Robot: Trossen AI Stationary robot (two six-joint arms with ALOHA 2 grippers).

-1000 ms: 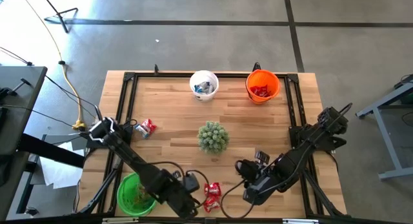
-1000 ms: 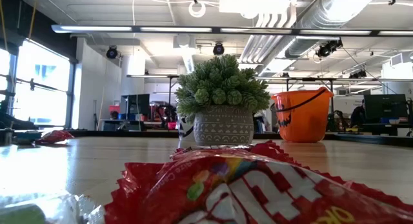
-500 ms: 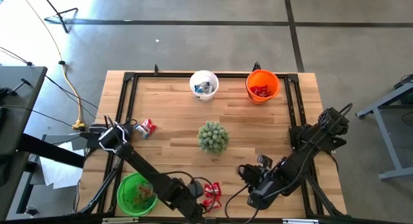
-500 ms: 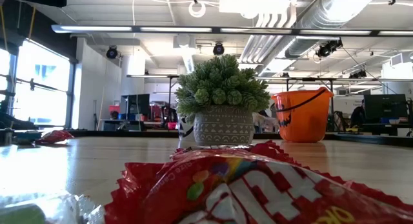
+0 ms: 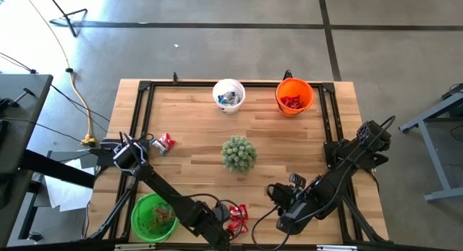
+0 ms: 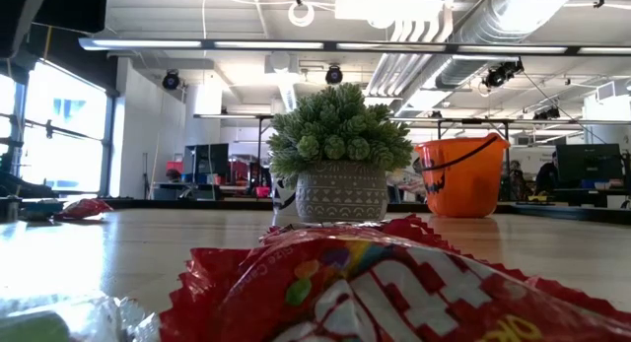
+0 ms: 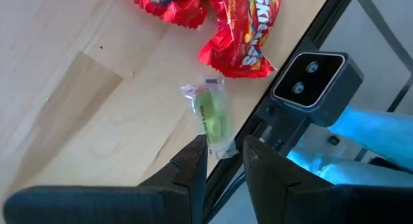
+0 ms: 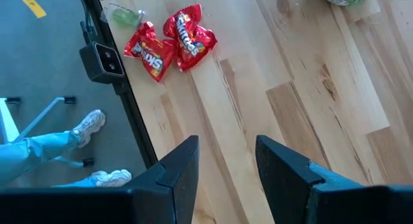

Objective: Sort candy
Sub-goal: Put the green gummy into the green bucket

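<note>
Two shiny red candy packets (image 5: 237, 216) lie near the table's near edge; one (image 6: 375, 283) fills the low view. A small green candy (image 7: 214, 117) in a clear wrapper lies beside them, at the edge rail. My left gripper (image 7: 224, 153) hangs open just above it, fingertips on either side of the wrapper's near end. My right gripper (image 8: 226, 159) is open over bare wood to the right of the packets. More candy (image 5: 165, 142) lies at the left. The green bucket (image 5: 153, 216) stands at the near left, the white bucket (image 5: 228, 94) and the orange bucket (image 5: 294, 96) at the far edge.
A potted green plant (image 5: 239, 153) stands mid-table. A small camera box (image 7: 308, 79) sits on the black rail at the near edge, close to the green candy. A person's legs in blue trousers (image 8: 39, 153) show beyond that edge.
My left gripper has come down and toward the table's near edge, over the green candy, uncovering more of the green bucket. Its fingers have kept the same gap. The candy has not moved.
</note>
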